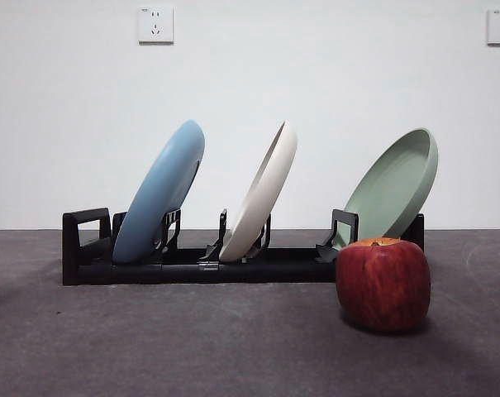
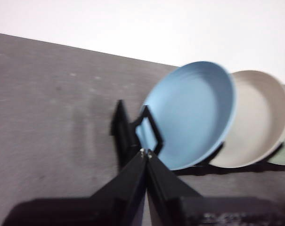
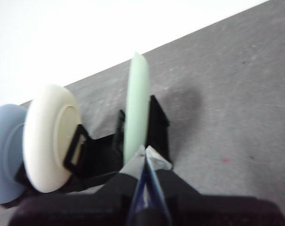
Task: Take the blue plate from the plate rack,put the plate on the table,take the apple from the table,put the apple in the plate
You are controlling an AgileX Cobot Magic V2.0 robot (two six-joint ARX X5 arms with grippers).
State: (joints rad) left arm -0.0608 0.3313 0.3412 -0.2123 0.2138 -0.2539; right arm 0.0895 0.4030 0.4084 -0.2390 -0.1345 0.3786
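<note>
Black jaws on both my grippers, left (image 2: 146, 153) and right (image 3: 145, 149), are clenched, holding nothing; blue plate (image 1: 160, 192) sits racked (image 1: 84, 248), apple (image 1: 383, 284) on counter (image 1: 192, 339).

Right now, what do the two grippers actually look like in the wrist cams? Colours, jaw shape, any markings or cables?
The left gripper has two flat matte black jaws tapering to a narrow tip, with small silvery specks at the tip. The right gripper has the same black tapered build, but its tips look pale grey-white and a blue streak runs along the seam between the jaws. No cables or printed markings are visible. Neither arm shows in the front view.
</note>
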